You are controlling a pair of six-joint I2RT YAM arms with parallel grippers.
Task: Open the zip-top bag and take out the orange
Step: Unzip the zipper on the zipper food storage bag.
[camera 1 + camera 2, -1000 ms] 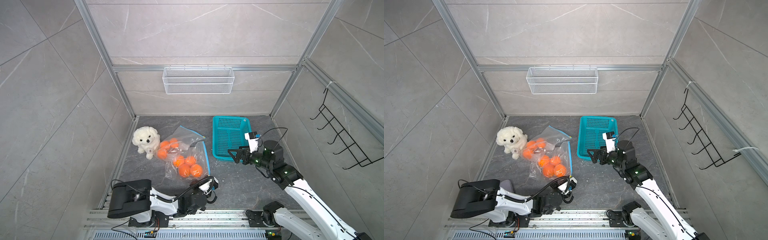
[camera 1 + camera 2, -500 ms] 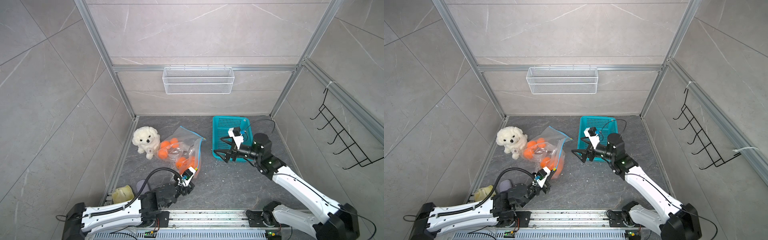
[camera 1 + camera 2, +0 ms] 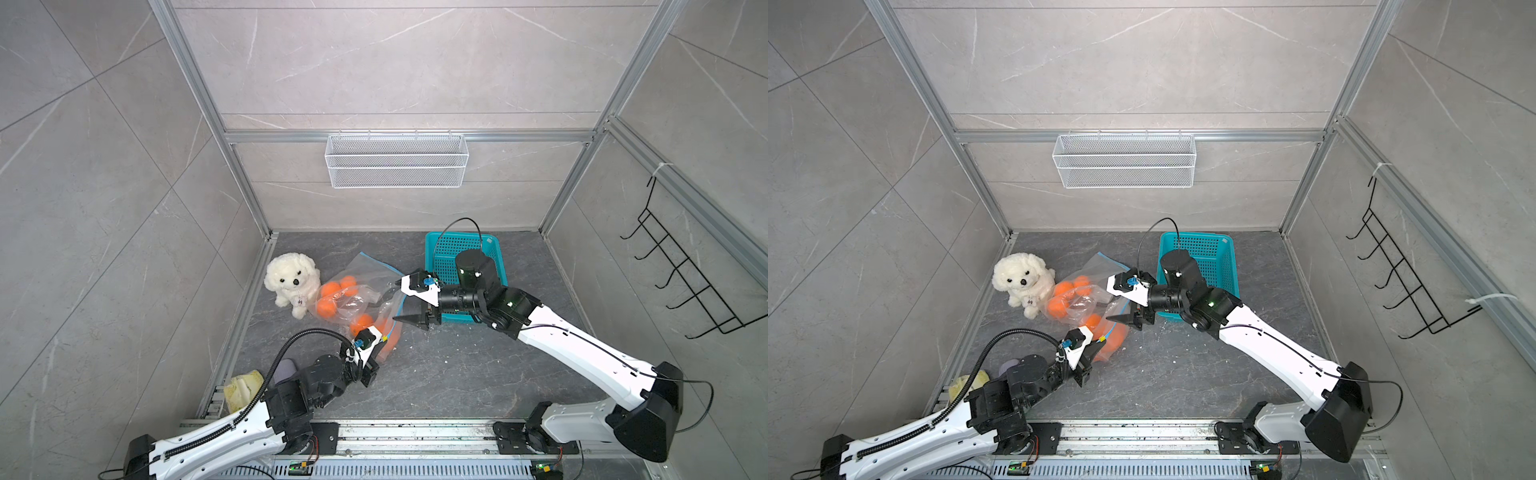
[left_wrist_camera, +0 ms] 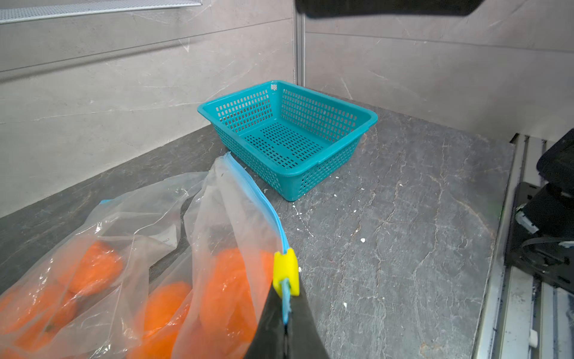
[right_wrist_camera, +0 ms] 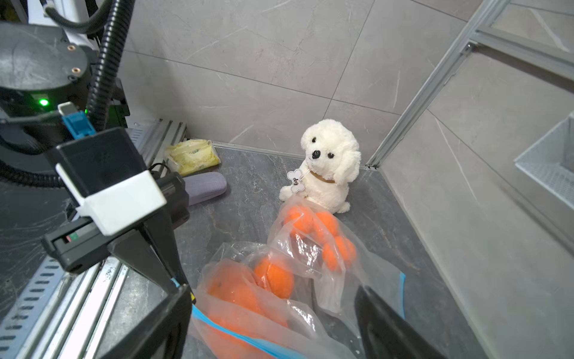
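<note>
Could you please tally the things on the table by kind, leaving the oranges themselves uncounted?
Bags: 2
Plush dog: 1
Basket: 1
Yellow packet: 1
Grey case: 1
Total: 6

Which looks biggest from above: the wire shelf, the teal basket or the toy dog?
In a top view:
1. Wire shelf, though it hangs nearer the camera.
2. Basket, partly behind the right arm.
3. Dog.
</note>
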